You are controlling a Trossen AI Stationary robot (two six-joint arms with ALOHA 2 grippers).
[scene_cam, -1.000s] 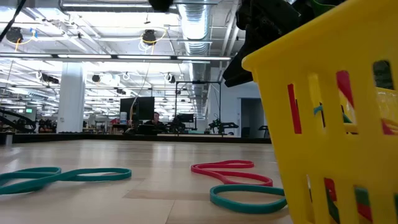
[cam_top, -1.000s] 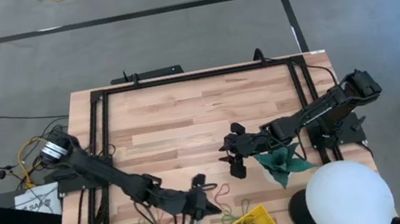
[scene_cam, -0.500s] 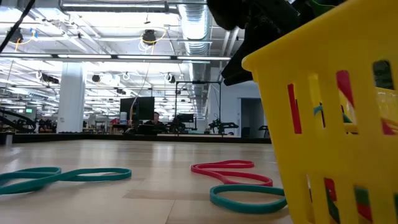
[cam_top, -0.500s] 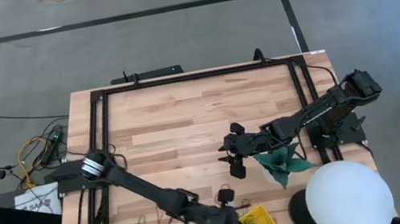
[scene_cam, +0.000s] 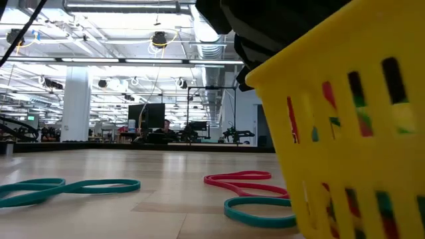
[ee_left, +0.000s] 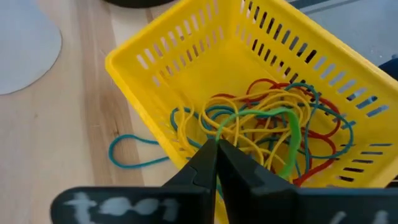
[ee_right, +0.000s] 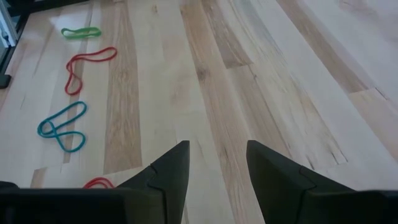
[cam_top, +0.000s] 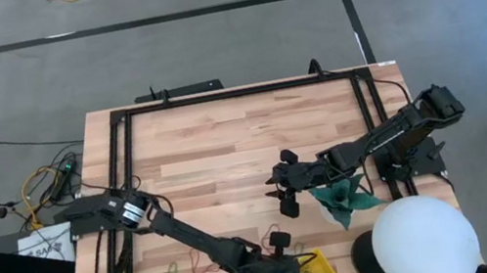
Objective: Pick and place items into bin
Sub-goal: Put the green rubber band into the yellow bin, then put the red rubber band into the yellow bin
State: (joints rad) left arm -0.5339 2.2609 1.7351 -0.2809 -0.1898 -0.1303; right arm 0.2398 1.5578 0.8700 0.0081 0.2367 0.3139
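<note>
Green loop (ee_left: pixel 283 134) | left gripper (ee_left: pixel 216 148), arriving over bin (ee_left: pixel 149 53) from 9 o'clock, is pinching it closed | release pending | right gripper (ee_right: pixel 214 163) idling agape, empty.

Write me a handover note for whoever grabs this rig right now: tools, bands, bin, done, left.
Left tool: shut on a green band, held over the yellow bin at the table's near edge. Not released yet.
Right tool: open, empty, waiting over bare wood mid-table, beside the teal paper star.
Done: the bin holds a tangle of red, yellow, green and blue bands.
Left: drop the green band, then collect the loose ones. A teal band lies on the table against the bin; a red band, another teal band and a small green band lie farther out.
</note>
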